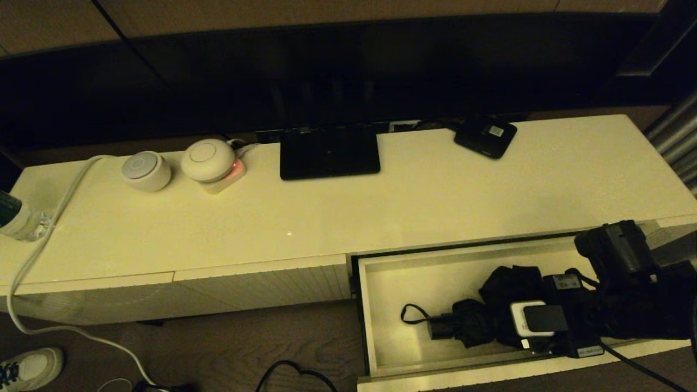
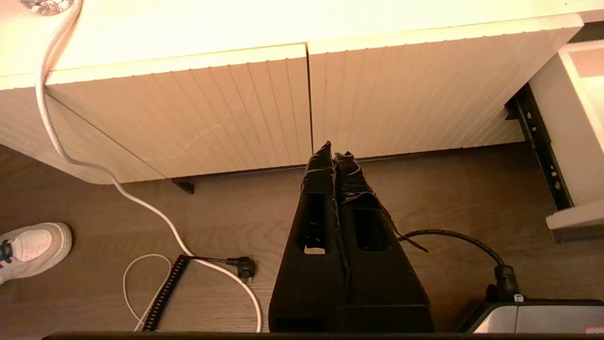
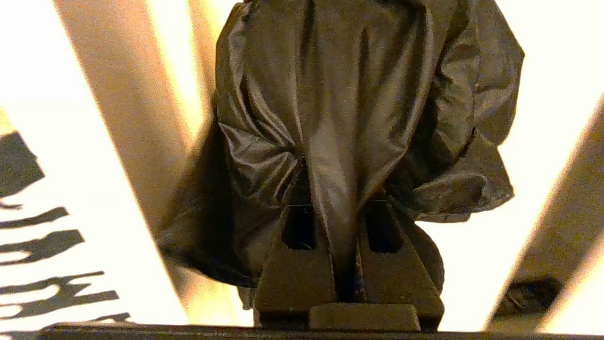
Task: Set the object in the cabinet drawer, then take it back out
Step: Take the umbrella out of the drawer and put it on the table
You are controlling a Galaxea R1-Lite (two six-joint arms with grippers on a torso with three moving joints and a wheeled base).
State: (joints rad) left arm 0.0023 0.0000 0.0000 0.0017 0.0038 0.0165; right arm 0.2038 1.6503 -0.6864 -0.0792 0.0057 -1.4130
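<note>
In the head view, the drawer [image 1: 375, 321] is pulled out at the right end of the long cream cabinet [image 1: 326, 218]. The black umbrella [image 1: 490, 316] lies inside the drawer, toward its right side. Its short handle [image 1: 440, 326] and thin strap [image 1: 414, 313] point left across the pale drawer floor. The right gripper [image 1: 531, 321] reaches down into the drawer and sits right on the umbrella. On the cabinet top, well apart from the drawer, are two round white gadgets [image 1: 146, 170], a flat black stand base [image 1: 329, 152] and a small black box [image 1: 485, 136] with a white label. A white cord [image 1: 38, 256] hangs over the left end, and a white shoe [image 1: 30, 367] shows on the floor. In the left wrist view, the left gripper [image 2: 334, 153] hangs over the wood floor [image 2: 472, 189] in front of the ribbed panels [image 2: 236, 108], holding nothing, with its two fingers pressed together. The open drawer's side [image 2: 561, 123] shows at the edge. In the right wrist view, the right gripper [image 3: 337, 212] is deep in the baggy black umbrella [image 3: 339, 94], and its two fingers [image 3: 295, 264] are pinched on a fold of the cloth. The bright drawer floor [image 3: 542, 141] shows behind the umbrella.
</note>
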